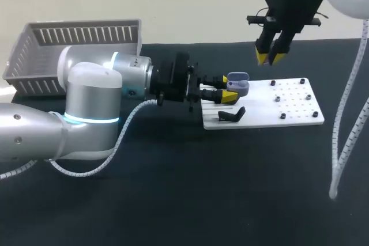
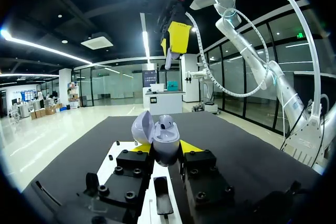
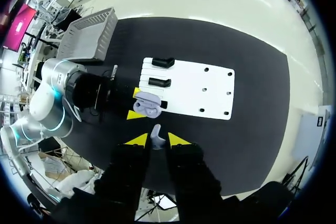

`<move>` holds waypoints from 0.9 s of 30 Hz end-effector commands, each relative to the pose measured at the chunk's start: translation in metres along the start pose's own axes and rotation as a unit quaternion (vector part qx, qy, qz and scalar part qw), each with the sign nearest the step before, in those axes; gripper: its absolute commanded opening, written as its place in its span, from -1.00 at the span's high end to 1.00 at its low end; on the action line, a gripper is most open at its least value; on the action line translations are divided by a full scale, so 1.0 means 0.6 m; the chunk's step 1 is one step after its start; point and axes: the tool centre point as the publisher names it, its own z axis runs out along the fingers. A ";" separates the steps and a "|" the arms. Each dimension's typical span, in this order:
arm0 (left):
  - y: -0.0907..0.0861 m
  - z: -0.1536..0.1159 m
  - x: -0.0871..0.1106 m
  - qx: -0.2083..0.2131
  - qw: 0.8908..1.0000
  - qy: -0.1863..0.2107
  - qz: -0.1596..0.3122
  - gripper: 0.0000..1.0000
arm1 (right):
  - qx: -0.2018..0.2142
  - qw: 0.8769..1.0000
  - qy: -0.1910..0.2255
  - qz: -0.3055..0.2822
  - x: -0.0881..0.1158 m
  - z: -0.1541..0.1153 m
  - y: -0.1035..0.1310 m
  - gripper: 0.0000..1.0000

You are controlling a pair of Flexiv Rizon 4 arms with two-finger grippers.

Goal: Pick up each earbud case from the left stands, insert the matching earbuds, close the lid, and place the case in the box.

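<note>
The left claw (image 1: 226, 87) pinches the open earbud case (image 1: 238, 83) over the white plate's left end. The right claw (image 1: 269, 57) pinches an earbud (image 3: 156, 136) up above it. If it comes down crooked, the earbud could miss its hole and drop.

On my feed there's a matte black tabletop (image 1: 190, 200) with a flat white rectangular plate (image 1: 259, 116) lying on it, a bit right of the middle. The plate's right half has small black bolt heads (image 1: 283, 116) scattered over it, with rows of tiny holes between them.
</note>
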 end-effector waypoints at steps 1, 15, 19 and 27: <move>-0.003 0.000 0.001 -0.003 1.000 -0.001 0.001 1.00 | 0.009 1.000 0.010 -0.003 -0.004 -0.007 0.013 1.00; -0.003 0.000 0.001 -0.003 1.000 -0.001 0.001 1.00 | 0.078 0.995 0.045 -0.041 0.000 0.030 0.069 1.00; -0.003 0.000 0.001 -0.003 1.000 -0.001 0.001 1.00 | 0.093 0.993 0.047 -0.047 0.002 0.043 0.081 1.00; -0.003 0.000 0.001 -0.003 1.000 -0.001 0.001 1.00 | 0.106 0.992 0.048 -0.045 -0.003 0.061 0.092 1.00</move>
